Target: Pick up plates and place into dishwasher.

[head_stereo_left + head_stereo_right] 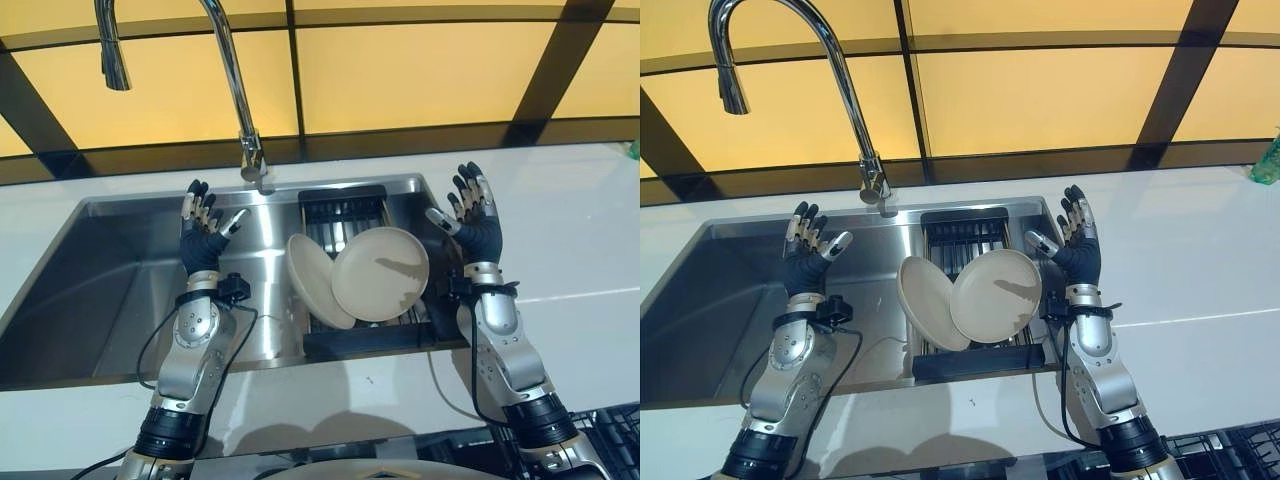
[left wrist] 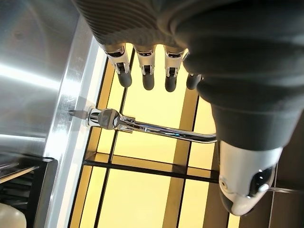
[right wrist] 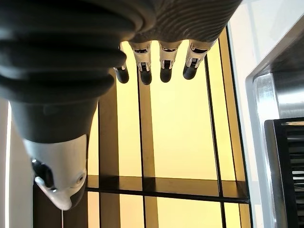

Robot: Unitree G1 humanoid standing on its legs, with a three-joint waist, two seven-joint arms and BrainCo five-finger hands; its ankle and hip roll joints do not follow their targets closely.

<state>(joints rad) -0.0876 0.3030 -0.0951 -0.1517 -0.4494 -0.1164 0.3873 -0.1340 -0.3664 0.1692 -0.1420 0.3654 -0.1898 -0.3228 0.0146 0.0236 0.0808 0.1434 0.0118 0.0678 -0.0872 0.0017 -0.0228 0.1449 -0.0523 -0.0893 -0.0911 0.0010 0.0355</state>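
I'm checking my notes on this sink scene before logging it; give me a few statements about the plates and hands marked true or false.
1. Two round beige plates lean in the black dish rack. True.
2. The right hand holds a plate. False: it is open and apart from the plates.
3. The left hand is raised over the steel sink, fingers straight. True.
4. The chrome tap is running. False: no water shows.

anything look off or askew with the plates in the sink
Nothing is broken or spilled. The two plates stand on edge in the black rack and lean against each other rather than sitting in separate slots. Both hands, left and right, are open and raised, holding nothing.
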